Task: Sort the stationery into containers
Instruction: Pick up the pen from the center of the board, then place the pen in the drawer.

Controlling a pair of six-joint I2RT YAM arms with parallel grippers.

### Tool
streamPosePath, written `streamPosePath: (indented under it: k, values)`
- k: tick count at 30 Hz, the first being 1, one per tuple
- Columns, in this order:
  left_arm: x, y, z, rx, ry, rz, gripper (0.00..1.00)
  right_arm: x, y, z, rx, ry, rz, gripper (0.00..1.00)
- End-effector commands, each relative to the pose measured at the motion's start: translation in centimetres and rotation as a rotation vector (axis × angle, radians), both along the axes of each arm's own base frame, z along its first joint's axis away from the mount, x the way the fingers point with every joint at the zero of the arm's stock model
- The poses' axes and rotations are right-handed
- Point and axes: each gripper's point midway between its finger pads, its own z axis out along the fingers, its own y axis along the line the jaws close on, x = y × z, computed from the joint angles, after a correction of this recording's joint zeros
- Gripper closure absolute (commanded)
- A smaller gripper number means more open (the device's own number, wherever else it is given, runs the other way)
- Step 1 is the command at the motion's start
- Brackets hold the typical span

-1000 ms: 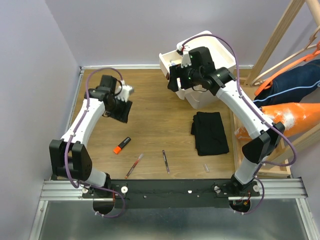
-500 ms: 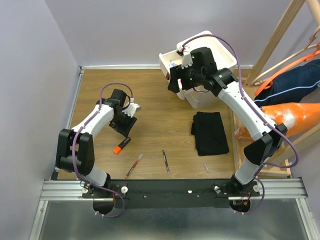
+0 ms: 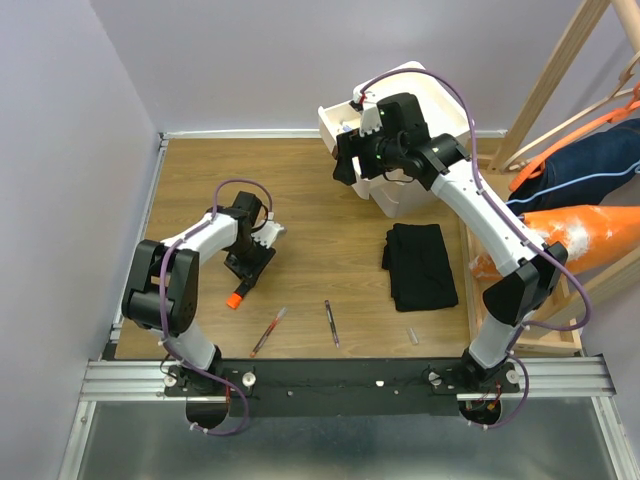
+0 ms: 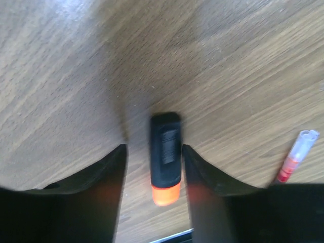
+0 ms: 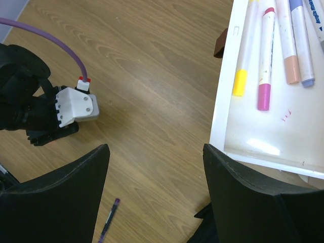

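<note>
An orange highlighter [image 4: 166, 154] with a black cap lies flat on the wooden table, its orange end [image 3: 234, 299] nearest the arms. My left gripper [image 4: 153, 148] is down over it, open. The jaws stand on either side of its barrel, with a gap showing on the left side. My right gripper [image 5: 156, 148] hangs open and empty beside the pulled-out cream drawer [image 5: 223, 116], which holds several markers, among them a pink-capped marker [image 5: 265, 66]. A red pen [image 3: 268, 331] and a purple pen [image 3: 331, 323] lie near the front edge.
The white cabinet [image 3: 415, 140] stands at the back right, with its drawer [image 3: 335, 125] sticking out to the left. A folded black cloth [image 3: 420, 265] lies right of centre. A small clear piece [image 3: 411, 333] lies near the front. A wooden rack [image 3: 560, 80] borders the right side.
My left gripper has swung from the back left toward the front and come down over the orange highlighter, its jaws narrowing slightly. The right arm has barely moved.
</note>
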Motion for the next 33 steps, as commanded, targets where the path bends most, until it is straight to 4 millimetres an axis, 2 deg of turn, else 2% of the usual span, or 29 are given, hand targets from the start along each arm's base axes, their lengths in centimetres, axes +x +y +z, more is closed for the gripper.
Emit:
streamPosePath:
  k: [1, 2, 4, 5, 7, 8, 10, 11, 13, 14, 15, 16, 17, 19, 24, 26, 27, 29, 30, 31, 32, 33]
  values:
    - [-0.2, 0.1, -0.8, 0.008, 0.005, -0.017, 0.52, 0.3, 0.5, 0.4, 0.007, -0.015, 0.013, 0.18]
    - [-0.3, 0.0, -0.8, 0.002, 0.008, -0.015, 0.62, 0.2, 0.5, 0.5, 0.008, -0.018, 0.014, 0.18]
    - [-0.4, -0.2, -0.7, -0.006, 0.014, -0.001, 0.72, 0.4, 0.4, 0.4, 0.003, -0.022, 0.011, 0.18]
    - [-0.3, -0.6, -0.4, -0.026, 0.013, 0.003, 0.82, 0.5, 0.4, 0.5, 0.001, -0.026, 0.01, 0.18]
    - [-0.6, -0.9, 0.4, -0.045, 0.021, 0.02, 0.89, 0.7, 0.3, 0.7, -0.003, -0.034, 0.004, 0.18]
    - [0.0, -1.6, 1.7, -0.08, -0.007, 0.022, 0.95, 0.8, 0.2, 0.7, -0.006, -0.038, 0.002, 0.18]
    - [0.0, -2.4, 3.9, -0.126, -0.012, 0.035, 0.96, 1.0, 0.0, 1.0, -0.015, -0.057, -0.007, 0.18]
    - [1.5, -3.1, 6.6, -0.166, -0.086, 0.032, 0.98, 1.0, -0.1, 1.1, -0.02, -0.061, -0.01, 0.18]
    - [1.9, -4.6, 9.9, -0.254, -0.11, 0.018, 0.98, 1.2, -0.5, 1.4, -0.032, -0.081, -0.024, 0.18]
    - [3.3, -5.6, 13.1, -0.311, -0.184, -0.012, 0.98, 1.2, -0.7, 1.6, -0.037, -0.092, -0.029, 0.18]
    - [3.2, -6.8, 14.8, -0.378, -0.191, -0.037, 0.98, 1.3, -1.1, 1.8, -0.049, -0.104, -0.041, 0.18]
    - [3.7, -7.4, 16.3, -0.415, -0.224, -0.057, 0.98, 1.4, -1.4, 1.6, -0.058, -0.109, -0.051, 0.18]
    - [4.7, -8.2, 18.6, -0.453, -0.282, -0.073, 0.98, 1.5, -1.8, 2.0, -0.062, -0.123, -0.068, 0.18]
    - [5.8, -9.7, 21.3, -0.533, -0.336, -0.104, 0.98, 1.9, -2.6, 2.3, -0.082, -0.148, -0.103, 0.18]
    - [10.9, -14.6, 30.0, -0.742, -0.556, -0.205, 0.98, 3.0, -5.1, 3.6, -0.134, -0.216, -0.229, 0.18]
    - [12.5, -16.3, 32.8, -0.818, -0.635, -0.242, 0.97, 3.6, -5.9, 4.6, -0.14, -0.253, -0.27, 0.18]
    - [13.8, -17.3, 34.7, -0.861, -0.712, -0.267, 0.97, 4.1, -7.0, 5.1, -0.168, -0.283, -0.329, 0.18]
    - [15.5, -18.7, 36.2, -0.933, -0.733, -0.248, 0.96, 4.6, -8.4, 6.5, -0.182, -0.329, -0.403, 0.18]
    - [16.6, -19.5, 37.6, -0.975, -0.791, -0.262, 0.95, 5.0, -9.8, 7.0, -0.232, -0.364, -0.451, 0.18]
    - [17.0, -20.2, 38.2, -1.029, -0.766, -0.219, 0.95, 5.1, -10.5, 7.7, -0.235, -0.384, -0.48, 0.18]
    - [18.3, -20.9, 37.8, -1.056, -0.759, -0.205, 0.95, 5.2, -11.1, 8.0, -0.246, -0.396, -0.501, 0.18]
    - [19.0, -21.7, 39.0, -1.11, -0.805, -0.234, 0.95, 5.2, -11.8, 8.1, -0.264, -0.405, -0.52, 0.18]
